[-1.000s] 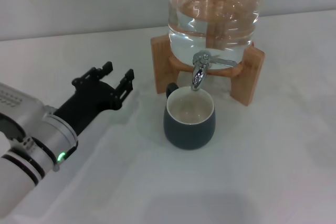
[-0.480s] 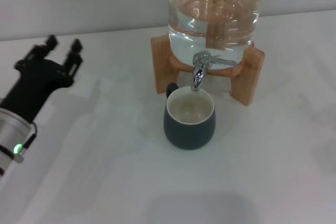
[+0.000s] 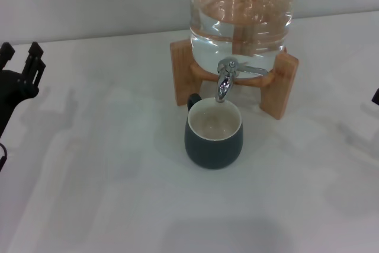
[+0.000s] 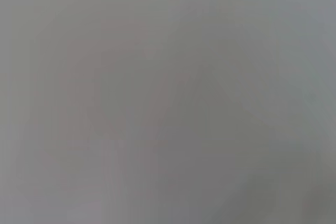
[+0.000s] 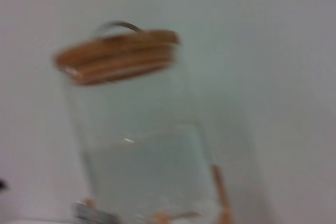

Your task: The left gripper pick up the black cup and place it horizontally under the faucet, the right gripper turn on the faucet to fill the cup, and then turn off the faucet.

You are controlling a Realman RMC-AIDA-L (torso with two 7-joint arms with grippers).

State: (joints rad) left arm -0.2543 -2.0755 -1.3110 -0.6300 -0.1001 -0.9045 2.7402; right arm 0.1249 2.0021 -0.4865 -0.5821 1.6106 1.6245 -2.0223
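Note:
The black cup (image 3: 213, 133) stands upright on the white table, its cream inside showing and its handle toward the stand. The chrome faucet (image 3: 224, 80) hangs just above the cup's rim, its thin lever pointing to the right. My left gripper (image 3: 21, 56) is far off at the left edge of the head view, open and holding nothing. Only a dark sliver of my right gripper (image 3: 375, 96) shows at the right edge. The left wrist view shows only plain grey. In the right wrist view the faucet (image 5: 92, 213) barely shows at the edge.
A big clear glass water jar (image 3: 241, 16) rests on a light wooden stand (image 3: 180, 72) behind the cup. The right wrist view shows the jar (image 5: 142, 156) with its wooden lid (image 5: 118, 56). Bare white table (image 3: 118, 176) lies around the cup.
My left gripper has drawn back from beside the cup to the far left edge. A sliver of the right gripper has appeared at the right edge. The cup has not moved.

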